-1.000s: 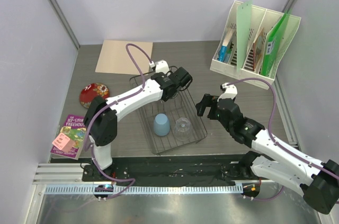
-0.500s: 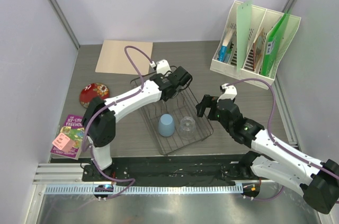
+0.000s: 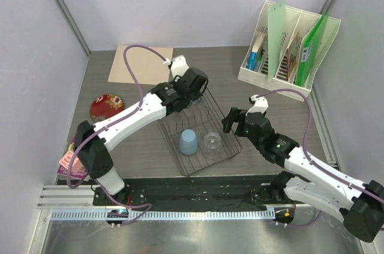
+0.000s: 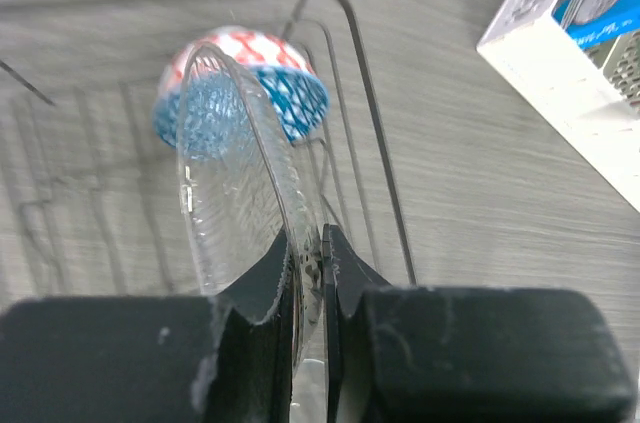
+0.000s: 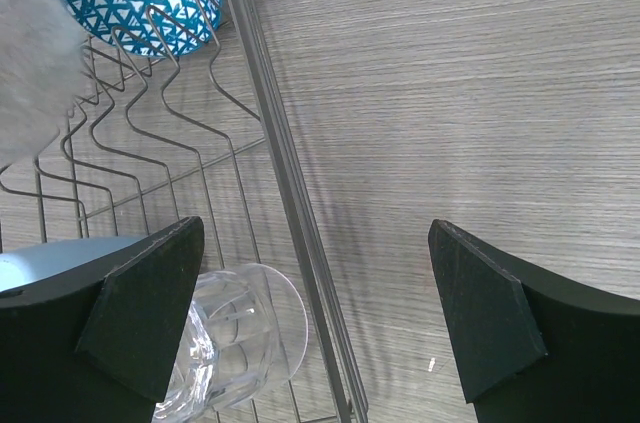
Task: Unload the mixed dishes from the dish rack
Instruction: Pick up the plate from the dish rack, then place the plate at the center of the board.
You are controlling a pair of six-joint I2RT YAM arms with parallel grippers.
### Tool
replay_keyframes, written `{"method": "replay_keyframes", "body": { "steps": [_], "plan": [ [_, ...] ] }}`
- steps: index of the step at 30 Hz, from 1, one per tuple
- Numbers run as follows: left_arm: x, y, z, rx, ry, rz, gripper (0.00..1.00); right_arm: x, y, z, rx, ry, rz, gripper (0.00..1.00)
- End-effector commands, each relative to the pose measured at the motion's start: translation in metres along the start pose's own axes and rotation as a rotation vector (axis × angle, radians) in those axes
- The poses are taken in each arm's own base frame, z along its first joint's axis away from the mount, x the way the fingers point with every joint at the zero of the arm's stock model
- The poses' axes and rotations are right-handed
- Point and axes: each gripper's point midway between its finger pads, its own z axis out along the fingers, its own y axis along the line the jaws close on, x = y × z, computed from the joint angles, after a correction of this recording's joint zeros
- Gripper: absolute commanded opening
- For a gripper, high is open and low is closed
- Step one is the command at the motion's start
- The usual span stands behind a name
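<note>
Dark red plate (image 3: pixel 106 107): lies flat on the table (image 5: pixel 450 93), outside the rack, well apart to the left of the left hand and back toward the bases. I'd count it as already unloaded.

Left gripper (image 4: pixel 308 245): jaws nearly closed, pinching the top rim of a clear ribbed plate (image 4: pixel 235 173), one finger on each face. It hangs over the far end of the dish rack (image 5: pixel 290 193).

Clear ribbed plate: stands on edge with its thin rim toward the wrist and its disc running straight ahead of the fingers. I can't see whether its lower edge sits between the prongs.

Patterned bowl (image 4: pixel 300 103): just beyond the plate from the left fingers, tipped on its side at the rack's far corner. I can't tell whether it touches the plate.

Coming move: as I read it, the plate has to rise straight up along its own plane. Swinging it forward would push it into the bowl right behind.

Light blue cup (image 3: pixel 188 142): mouth down in the near half of the rack, back toward the bases from the left hand and to the left of the right hand.

Clear tumbler (image 5: pixel 240 333): just beside the cup, inside the rack's right rail, right by the right hand's left finger.

Right gripper (image 5: pixel 315 228): jaws spread wide and holding nothing. It hovers across the rack's right rail, with mostly bare table under the gap.

Nearer arm: the right hand is nearer the tumbler and cup, the left nearer the bowl.
</note>
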Motion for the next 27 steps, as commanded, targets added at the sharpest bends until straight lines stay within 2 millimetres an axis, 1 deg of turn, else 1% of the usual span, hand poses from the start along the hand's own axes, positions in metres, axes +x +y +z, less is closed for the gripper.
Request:
{"method": "replay_keyframes", "body": {
  "steps": [1,2,3,4,5,6,7,8,9,10,11,12,13,14,15,16,17,18,20,21,22,23,24,25,26,27],
  "plan": [
    [-0.064,0.008,-0.035,0.045,-0.173,0.020,0.00,-0.020,0.008,-0.008,-0.025,-0.060,0.032,1.00],
    [-0.084,0.015,-0.050,0.044,-0.236,0.005,0.00,-0.021,0.009,-0.009,-0.031,-0.060,0.034,1.00],
    [-0.100,0.026,-0.057,0.008,-0.294,0.003,0.00,-0.021,0.010,-0.010,-0.041,-0.058,0.034,1.00],
    [-0.108,0.035,-0.062,-0.007,-0.318,0.021,0.00,-0.024,0.012,-0.011,-0.048,-0.063,0.040,1.00],
    [-0.122,0.048,-0.065,-0.032,-0.344,0.002,0.00,-0.025,0.013,-0.012,-0.051,-0.065,0.037,1.00],
    [-0.135,0.056,-0.077,-0.027,-0.371,-0.022,0.00,-0.026,0.013,-0.012,-0.054,-0.072,0.040,0.99],
    [-0.142,0.065,-0.080,-0.037,-0.381,-0.029,0.00,-0.027,0.013,-0.012,-0.051,-0.073,0.039,1.00],
    [-0.152,0.076,-0.082,-0.052,-0.400,-0.049,0.00,-0.027,0.013,-0.012,-0.052,-0.074,0.038,1.00],
    [-0.163,0.085,-0.092,-0.058,-0.426,-0.068,0.00,-0.027,0.013,-0.012,-0.052,-0.075,0.035,1.00],
    [-0.168,0.094,-0.094,-0.082,-0.443,-0.053,0.00,-0.025,0.013,-0.011,-0.051,-0.070,0.033,1.00],
    [-0.176,0.113,-0.094,-0.151,-0.454,-0.045,0.01,-0.025,0.013,-0.011,-0.053,-0.068,0.033,1.00],
    [-0.174,0.125,-0.085,-0.227,-0.439,-0.012,0.00,-0.023,0.012,-0.011,-0.054,-0.067,0.032,1.00],
    [-0.191,0.139,-0.091,-0.321,-0.472,-0.014,0.00,-0.022,0.011,-0.011,-0.053,-0.065,0.035,1.00],
    [-0.184,0.166,-0.089,-0.456,-0.421,0.054,0.00,-0.022,0.012,-0.013,-0.057,-0.069,0.038,1.00],
    [-0.187,0.184,-0.083,-0.567,-0.407,0.092,0.00,-0.019,0.009,-0.012,-0.053,-0.065,0.040,1.00],
    [-0.195,0.192,-0.074,-0.685,-0.411,0.137,0.00,-0.018,0.008,-0.012,-0.055,-0.067,0.041,1.00],
    [-0.187,0.207,-0.069,-0.778,-0.358,0.210,0.00,-0.018,0.009,-0.013,-0.058,-0.069,0.043,1.00],
    [-0.186,0.216,-0.054,-0.853,-0.333,0.244,0.00,-0.015,0.008,-0.012,-0.059,-0.063,0.046,1.00],
    [-0.178,0.230,-0.039,-0.915,-0.281,0.274,0.00,-0.014,0.008,-0.013,-0.061,-0.060,0.047,1.00],
    [-0.177,0.243,-0.032,-0.945,-0.259,0.253,0.00,-0.012,0.007,-0.013,-0.062,-0.057,0.053,1.00],
    [-0.166,0.248,-0.015,-0.942,-0.208,0.243,0.00,-0.012,0.007,-0.014,-0.065,-0.057,0.058,1.00],
    [-0.163,0.255,-0.007,-0.944,-0.190,0.215,0.00,-0.011,0.008,-0.014,-0.070,-0.055,0.061,1.00],
    [-0.154,0.264,0.003,-0.952,-0.157,0.205,0.00,-0.010,0.007,-0.016,-0.076,-0.058,0.065,1.00],
    [-0.155,0.277,0.012,-0.960,-0.148,0.157,0.00,-0.010,0.007,-0.017,-0.080,-0.059,0.067,1.00],
    [-0.144,0.285,0.027,-0.969,-0.100,0.151,0.00,-0.009,0.007,-0.017,-0.082,-0.057,0.066,1.00],
    [-0.142,0.292,0.033,-0.981,-0.088,0.123,0.00,-0.010,0.007,-0.019,-0.085,-0.061,0.065,1.00]
  ]
}}
